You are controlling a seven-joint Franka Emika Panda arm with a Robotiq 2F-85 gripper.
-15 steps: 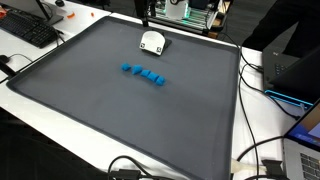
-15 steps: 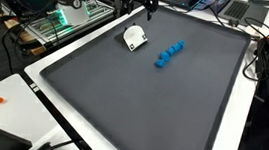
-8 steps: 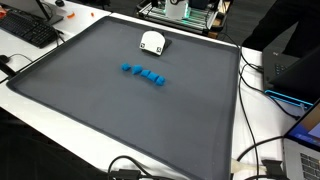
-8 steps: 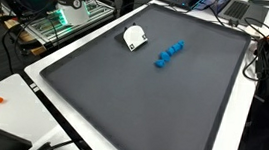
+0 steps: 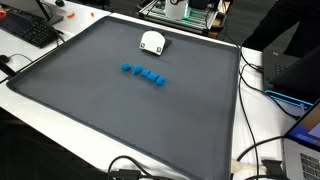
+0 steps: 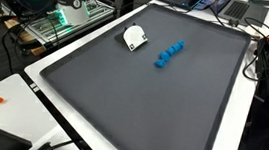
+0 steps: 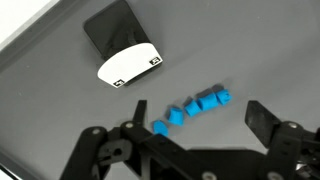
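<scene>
A row of several small blue blocks (image 5: 143, 74) lies on the dark grey mat (image 5: 110, 120); it also shows in the other exterior view (image 6: 169, 54) and in the wrist view (image 7: 190, 107). A white and black object (image 5: 151, 42) lies beyond the blocks near the mat's far edge, and shows again in an exterior view (image 6: 135, 37) and the wrist view (image 7: 128, 62). My gripper (image 7: 195, 125) is open and empty, high above the mat, with the blue blocks between its fingers in the wrist view. The gripper is out of both exterior views.
The mat has a raised dark grey border (image 6: 47, 91). A keyboard (image 5: 30, 30) sits off one corner. Cables (image 5: 255, 150) and a laptop (image 5: 305, 155) lie along one side. An electronics rack (image 6: 66, 13) stands beside the mat.
One second ago the gripper hung over the white and black object at the mat's far edge; it has since risen out of both exterior views. The blocks have not moved.
</scene>
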